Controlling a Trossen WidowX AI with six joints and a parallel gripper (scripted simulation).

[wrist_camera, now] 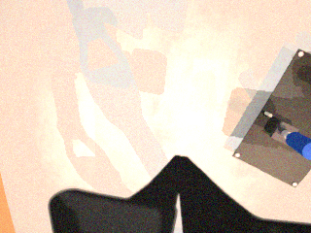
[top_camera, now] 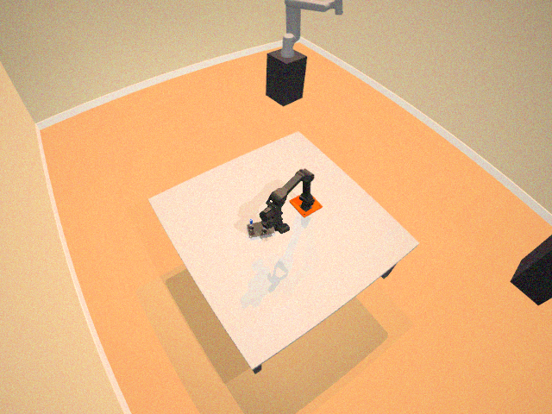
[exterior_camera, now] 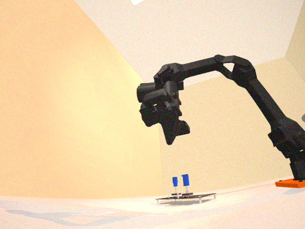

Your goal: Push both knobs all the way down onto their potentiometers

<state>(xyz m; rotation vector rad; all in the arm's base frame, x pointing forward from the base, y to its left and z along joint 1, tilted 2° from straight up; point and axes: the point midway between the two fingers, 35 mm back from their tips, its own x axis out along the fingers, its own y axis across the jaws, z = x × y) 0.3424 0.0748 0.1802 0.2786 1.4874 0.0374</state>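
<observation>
The dark circuit board (top_camera: pixel 256 231) (exterior_camera: pixel 204 196) (wrist_camera: pixel 269 157) stands on short pale legs on the table. In the exterior view a smaller-looking blue knob (exterior_camera: pixel 175 181) and a larger-looking blue knob (exterior_camera: pixel 185 180) sit high on their shafts, with pale shaft showing between each knob and its potentiometer. One blue knob (wrist_camera: pixel 298 144) shows at the right edge of the wrist view; one also shows in the top view (top_camera: pixel 251 221). My gripper (exterior_camera: pixel 169 143) (wrist_camera: pixel 180 161) is shut and empty, pointing down well above the board; in the wrist view the board lies to its right.
The arm stands on an orange base plate (top_camera: pixel 294 203) (exterior_camera: pixel 288 183) on the pale table (top_camera: pixel 321 285). Black pedestals (top_camera: pixel 285 80) (top_camera: pixel 535 276) stand on the floor beyond the table, one with a grey arm (top_camera: pixel 292 21) on top.
</observation>
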